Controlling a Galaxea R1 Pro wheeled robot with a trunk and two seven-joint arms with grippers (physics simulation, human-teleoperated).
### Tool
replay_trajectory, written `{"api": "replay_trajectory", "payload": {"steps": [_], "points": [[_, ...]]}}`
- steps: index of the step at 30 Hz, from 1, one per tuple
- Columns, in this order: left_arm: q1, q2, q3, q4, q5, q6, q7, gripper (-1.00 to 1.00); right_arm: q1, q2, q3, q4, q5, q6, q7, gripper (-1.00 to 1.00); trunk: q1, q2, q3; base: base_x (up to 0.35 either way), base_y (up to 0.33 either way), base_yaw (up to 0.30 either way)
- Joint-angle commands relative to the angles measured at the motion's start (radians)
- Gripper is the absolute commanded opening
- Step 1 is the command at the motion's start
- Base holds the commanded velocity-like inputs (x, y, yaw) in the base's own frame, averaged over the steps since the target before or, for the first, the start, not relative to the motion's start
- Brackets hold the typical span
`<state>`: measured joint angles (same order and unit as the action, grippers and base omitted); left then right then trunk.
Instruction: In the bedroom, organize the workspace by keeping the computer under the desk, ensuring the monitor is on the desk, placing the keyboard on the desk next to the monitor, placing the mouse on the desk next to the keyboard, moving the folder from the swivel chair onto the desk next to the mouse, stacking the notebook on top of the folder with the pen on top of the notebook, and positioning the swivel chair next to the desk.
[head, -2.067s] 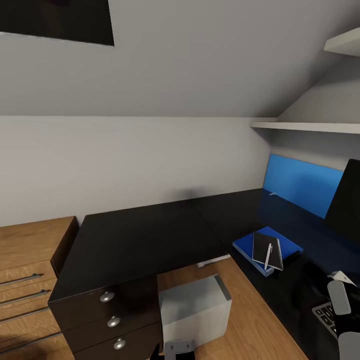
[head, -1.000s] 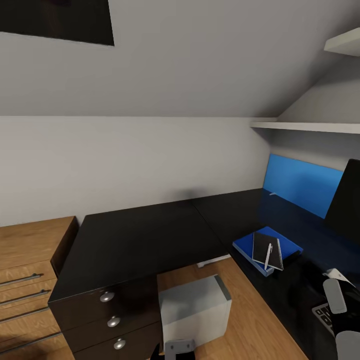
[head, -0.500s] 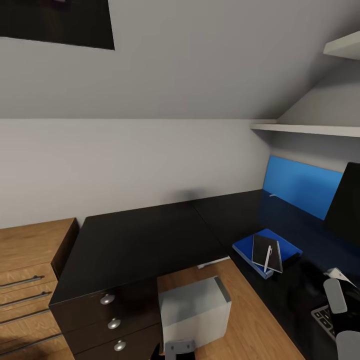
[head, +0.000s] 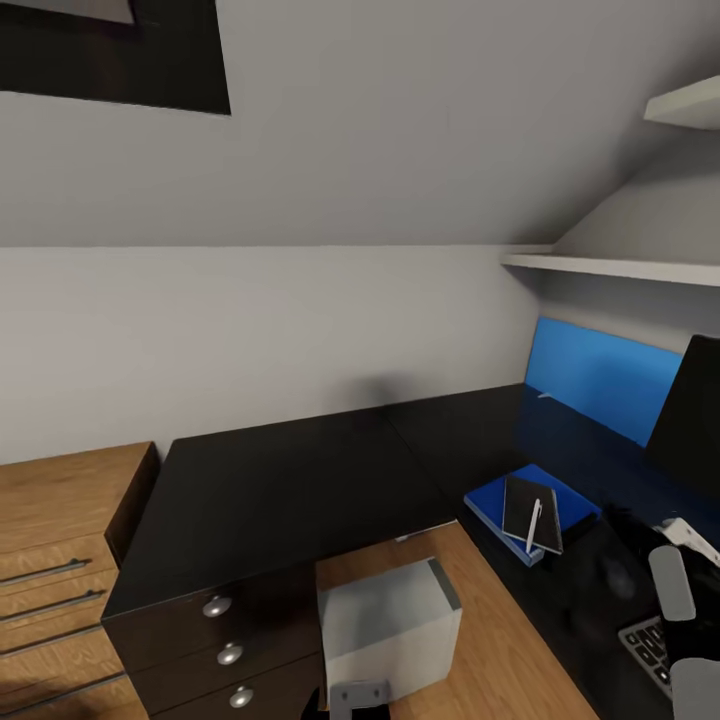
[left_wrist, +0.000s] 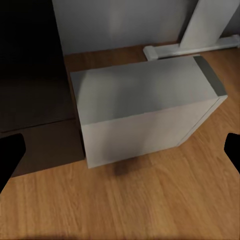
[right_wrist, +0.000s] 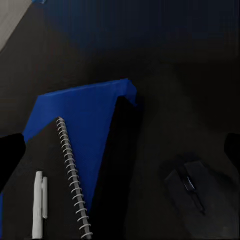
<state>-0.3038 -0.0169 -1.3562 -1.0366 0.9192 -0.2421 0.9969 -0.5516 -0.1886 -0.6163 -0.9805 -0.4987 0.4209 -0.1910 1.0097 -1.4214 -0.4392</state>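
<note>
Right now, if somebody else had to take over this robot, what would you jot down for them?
Left pincer: open, empty, above the computer on the floor beside the desk's drawers.
Right pincer: open, empty, over the desk.
Done: folder on the desk, notebook on it, pen on the notebook, mouse beside the folder. The monitor stands on the desk and a keyboard corner shows near the right arm.
Left: check the keyboard's spot and bring the swivel chair to the desk.
</note>
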Motion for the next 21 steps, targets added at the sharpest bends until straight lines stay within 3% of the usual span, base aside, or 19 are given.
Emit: {"api": "replay_trajectory", "payload": {"steps": [1,7,8,9,14,21], "points": [[-0.002,0.000,-0.004,-0.001,0.008,-0.006,0.004,1.00,0.001,0.018,0.007,-0.042,-0.009,0.005,-0.004,1.00,-0.004,0.007,0.002,0.000,0.000,0.000],[-0.002,0.000,-0.004,0.000,0.008,-0.006,0.006,1.00,0.035,0.099,0.021,-0.182,0.008,0.005,0.001,1.00,-0.008,0.014,0.005,0.000,0.000,0.018],[-0.002,0.001,-0.003,0.000,0.008,-0.007,0.006,1.00,0.057,0.125,0.030,-0.225,0.033,0.005,0.003,1.00,-0.008,0.014,0.005,0.000,0.000,0.139],[-0.002,0.002,-0.003,0.000,0.006,-0.008,0.007,1.00,0.090,0.162,0.056,-0.277,0.086,0.002,0.004,1.00,-0.008,0.014,0.005,0.000,0.000,0.206],[-0.001,0.004,-0.004,0.001,0.004,-0.010,0.007,1.00,0.121,0.222,0.110,-0.325,0.193,0.000,0.006,1.00,-0.008,0.014,0.005,0.000,0.000,0.239],[-0.001,0.012,-0.004,0.035,-0.015,-0.016,0.006,1.00,0.134,0.270,0.182,-0.330,0.256,-0.002,0.007,1.00,-0.008,0.014,0.005,0.000,0.000,0.268]]}}
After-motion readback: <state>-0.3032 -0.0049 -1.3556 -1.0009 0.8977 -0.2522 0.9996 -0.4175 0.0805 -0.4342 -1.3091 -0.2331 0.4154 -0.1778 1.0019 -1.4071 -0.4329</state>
